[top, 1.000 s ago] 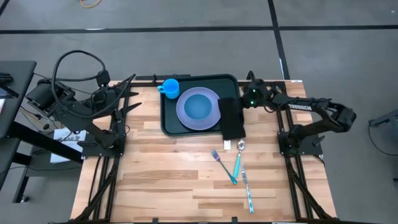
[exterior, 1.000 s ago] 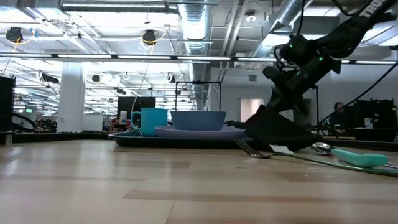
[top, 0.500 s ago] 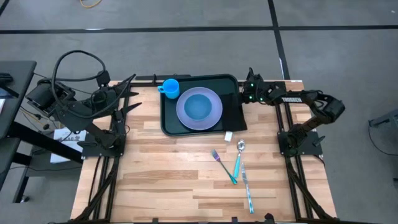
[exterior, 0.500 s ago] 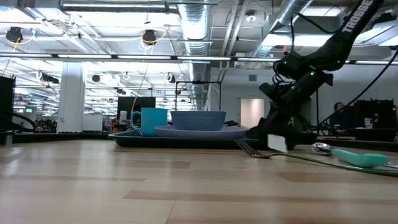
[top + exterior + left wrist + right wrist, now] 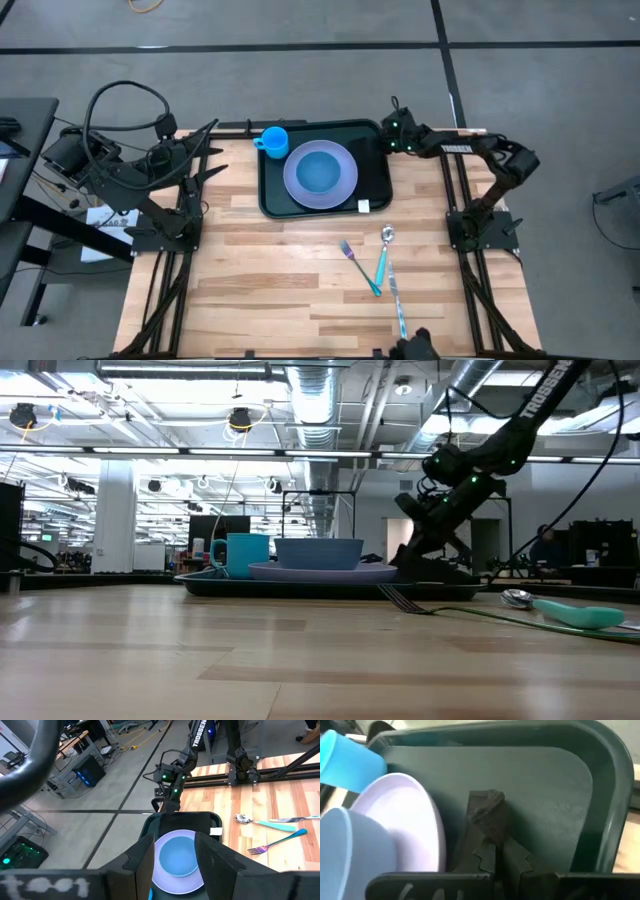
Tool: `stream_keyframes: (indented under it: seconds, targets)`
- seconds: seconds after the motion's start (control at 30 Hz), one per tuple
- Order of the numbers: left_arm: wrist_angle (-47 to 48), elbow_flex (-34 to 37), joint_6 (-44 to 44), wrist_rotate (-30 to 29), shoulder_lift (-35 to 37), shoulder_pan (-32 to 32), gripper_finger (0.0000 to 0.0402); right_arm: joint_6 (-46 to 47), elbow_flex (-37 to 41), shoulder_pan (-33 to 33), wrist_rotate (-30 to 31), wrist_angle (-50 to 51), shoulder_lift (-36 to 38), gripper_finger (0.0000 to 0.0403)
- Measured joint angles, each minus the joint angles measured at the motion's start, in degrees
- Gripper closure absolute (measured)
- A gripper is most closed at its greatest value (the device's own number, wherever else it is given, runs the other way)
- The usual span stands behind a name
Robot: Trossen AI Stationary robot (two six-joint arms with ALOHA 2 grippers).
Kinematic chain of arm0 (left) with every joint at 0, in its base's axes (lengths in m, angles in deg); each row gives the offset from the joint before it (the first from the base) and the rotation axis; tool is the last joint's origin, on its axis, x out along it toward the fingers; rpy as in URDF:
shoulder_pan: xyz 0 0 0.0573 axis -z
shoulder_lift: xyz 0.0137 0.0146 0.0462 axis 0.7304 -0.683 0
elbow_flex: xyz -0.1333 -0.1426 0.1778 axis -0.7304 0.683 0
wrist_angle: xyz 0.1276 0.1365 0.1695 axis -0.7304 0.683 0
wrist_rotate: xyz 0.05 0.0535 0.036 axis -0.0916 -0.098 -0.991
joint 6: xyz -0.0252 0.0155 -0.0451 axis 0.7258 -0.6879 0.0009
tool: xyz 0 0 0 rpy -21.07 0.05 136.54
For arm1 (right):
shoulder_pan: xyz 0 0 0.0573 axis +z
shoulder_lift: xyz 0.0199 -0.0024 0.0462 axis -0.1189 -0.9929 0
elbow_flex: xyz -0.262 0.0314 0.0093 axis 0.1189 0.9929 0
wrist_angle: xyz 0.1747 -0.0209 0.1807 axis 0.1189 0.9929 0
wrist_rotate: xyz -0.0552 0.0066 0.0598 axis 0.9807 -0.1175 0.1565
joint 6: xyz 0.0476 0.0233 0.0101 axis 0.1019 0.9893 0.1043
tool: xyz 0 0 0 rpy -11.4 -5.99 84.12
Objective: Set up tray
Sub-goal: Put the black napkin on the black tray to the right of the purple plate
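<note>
R gripper point(image 5: 390, 137) is hovering over tray point(image 5: 372, 180)'s far-right corner, fingers pinching a dark cloth point(image 5: 487, 815). Tray is sitting at table's far centre w/ lavender plate point(image 5: 345, 185), blue bowl point(image 5: 320, 168) & cyan mug point(image 5: 274, 139). L arm is waiting far left, fingers spread.

Grey concrete floor point(image 5: 300, 25) surrounds the wooden table point(image 5: 270, 280); dark seam lines cross it toward twelve o'clock. Overhead, silver ducts point(image 5: 320, 400) and strip lights point(image 5: 180, 452).

Dark tray point(image 5: 372, 137) holding lavender plate point(image 5: 320, 173), blue cup point(image 5: 274, 140), right tool point(image 5: 388, 140) at its far-right corner
</note>
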Motion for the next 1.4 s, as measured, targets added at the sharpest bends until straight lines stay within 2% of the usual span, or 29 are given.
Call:
stream_keyframes:
  seconds: [0.37, 0.8, 1.4]
  targets:
    - [-0.01, 0.0, 0.0, 0.01, 0.0, 0.02, 0.027, 0.28, -0.72, -0.76, 4.81, 2.35, -4.27, 0.0403]
    - [0.0, 0.0, 0.0, 0.01, 0.0, 0.0, 0.027, -2.49, -0.72, -1.01, 9.22, 9.74, 1.42, 0.0403]
    - [0.0, 0.0, 1.07, 0.55, 0.0, 0.02, 0.027, -6.04, -0.72, -1.07, 6.24, 7.34, 1.22, 0.0403]
